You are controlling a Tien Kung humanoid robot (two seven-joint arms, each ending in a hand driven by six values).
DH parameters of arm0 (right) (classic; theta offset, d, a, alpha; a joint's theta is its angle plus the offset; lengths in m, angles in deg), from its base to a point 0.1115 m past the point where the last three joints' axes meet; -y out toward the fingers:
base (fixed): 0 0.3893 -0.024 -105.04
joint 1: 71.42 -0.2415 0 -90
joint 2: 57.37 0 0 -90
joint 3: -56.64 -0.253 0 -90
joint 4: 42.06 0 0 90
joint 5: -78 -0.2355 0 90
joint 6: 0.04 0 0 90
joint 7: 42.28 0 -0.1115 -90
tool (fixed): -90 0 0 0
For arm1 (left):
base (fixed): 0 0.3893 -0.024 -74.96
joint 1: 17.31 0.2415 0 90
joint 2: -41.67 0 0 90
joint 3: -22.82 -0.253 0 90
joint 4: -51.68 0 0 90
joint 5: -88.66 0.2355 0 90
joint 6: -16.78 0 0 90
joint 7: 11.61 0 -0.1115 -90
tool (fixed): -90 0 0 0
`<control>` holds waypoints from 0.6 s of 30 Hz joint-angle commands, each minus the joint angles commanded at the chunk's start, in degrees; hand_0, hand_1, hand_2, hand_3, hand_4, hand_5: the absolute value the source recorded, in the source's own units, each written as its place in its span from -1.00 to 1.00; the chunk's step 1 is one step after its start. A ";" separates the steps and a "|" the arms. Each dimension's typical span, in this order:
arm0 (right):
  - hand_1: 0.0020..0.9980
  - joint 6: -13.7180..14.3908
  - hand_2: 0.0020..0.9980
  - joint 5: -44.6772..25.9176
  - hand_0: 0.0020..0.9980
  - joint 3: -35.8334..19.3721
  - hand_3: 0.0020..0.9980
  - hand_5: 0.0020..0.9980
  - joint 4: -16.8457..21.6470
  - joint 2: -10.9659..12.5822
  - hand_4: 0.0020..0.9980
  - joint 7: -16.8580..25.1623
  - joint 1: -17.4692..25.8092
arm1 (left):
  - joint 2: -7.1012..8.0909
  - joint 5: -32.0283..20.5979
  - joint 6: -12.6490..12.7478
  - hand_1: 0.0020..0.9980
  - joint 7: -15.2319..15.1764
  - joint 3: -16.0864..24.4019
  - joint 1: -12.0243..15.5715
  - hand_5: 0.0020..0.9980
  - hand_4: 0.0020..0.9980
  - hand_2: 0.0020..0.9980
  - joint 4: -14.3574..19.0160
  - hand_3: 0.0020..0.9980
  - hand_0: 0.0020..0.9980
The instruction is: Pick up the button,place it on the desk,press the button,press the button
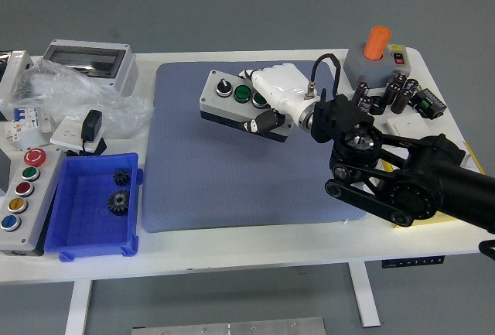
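Gripping the button box point(232, 104), right hand point(272, 97); blue bin point(77, 230) holds two gears point(118, 189).

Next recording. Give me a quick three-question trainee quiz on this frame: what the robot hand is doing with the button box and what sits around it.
1. True or false: the right hand grips the button box at the box's right end.
2. Which colour is the mat below the button box? A) red B) blue-grey C) yellow
3. Fill in: the two black gears lie in the blue ____ at the table's near left.

Key:
1. True. The white fingers close around the box's right end.
2. B.
3. Bin. Both gears sit inside it, to the right of the control panel with coloured buttons.
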 joint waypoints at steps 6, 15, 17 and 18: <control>-0.02 3.08 -0.04 -3.20 -0.44 6.66 0.10 -1.00 -0.47 -0.29 -0.69 6.77 -1.65 | 0.14 -0.03 -0.07 0.12 -0.07 -0.16 -0.16 -0.43 0.37 0.07 0.00 0.23 0.16; 0.06 4.01 -0.04 -0.25 -0.21 9.26 0.10 -1.00 -4.29 -1.98 -0.70 8.21 -0.87 | 0.23 -0.18 -0.17 0.12 -0.07 -0.41 -0.20 -0.43 0.37 0.07 0.00 0.23 0.16; 0.06 4.05 -0.04 0.30 -0.21 9.19 0.10 -1.00 -5.06 -2.37 -0.70 8.13 -0.57 | 0.20 -0.16 -0.19 0.12 -0.10 -0.41 -0.23 -0.43 0.37 0.07 0.00 0.23 0.16; 0.07 4.05 -0.04 0.69 -0.17 9.20 0.10 -1.00 -5.42 -2.53 -0.71 8.09 -0.46 | 0.20 -0.12 -0.20 0.12 -0.10 -0.39 -0.27 -0.42 0.38 0.07 0.00 0.23 0.16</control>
